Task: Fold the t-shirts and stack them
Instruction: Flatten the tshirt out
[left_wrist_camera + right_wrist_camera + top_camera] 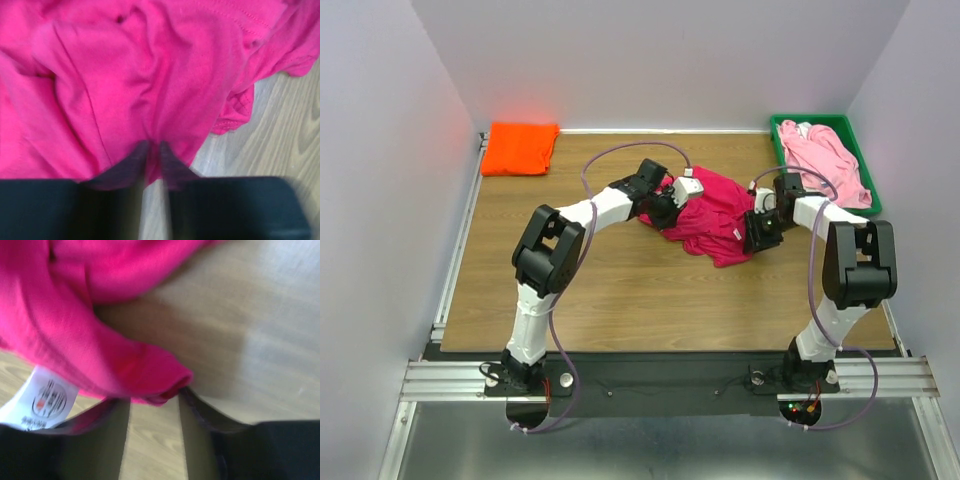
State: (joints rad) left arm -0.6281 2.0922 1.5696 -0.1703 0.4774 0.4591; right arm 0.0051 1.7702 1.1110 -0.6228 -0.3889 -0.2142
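Left claw (153,148) is down on the crimson-magenta t-shirt (712,215), jaws drawn in narrow and pinching a ridge of cloth at its near edge. Over on the other side, the right claw (154,396) stands about half apart with a rolled hem lying across its tips, care label (47,400) just beside. Does it bite yet? I can't tell from here. One grip at each side of the heap, so my guess is they mean to lift and spread it flat before any fold.

That shirt sits crumpled mid-counter (620,300), between the two arms. The orange t-shirt (520,148) lies folded in the far left corner, the likely base of the stack. The pale pink t-shirt (825,160) waits bunched in the green tray (820,119), far right. Wood-grain top, plain pale walls (660,60) all round.
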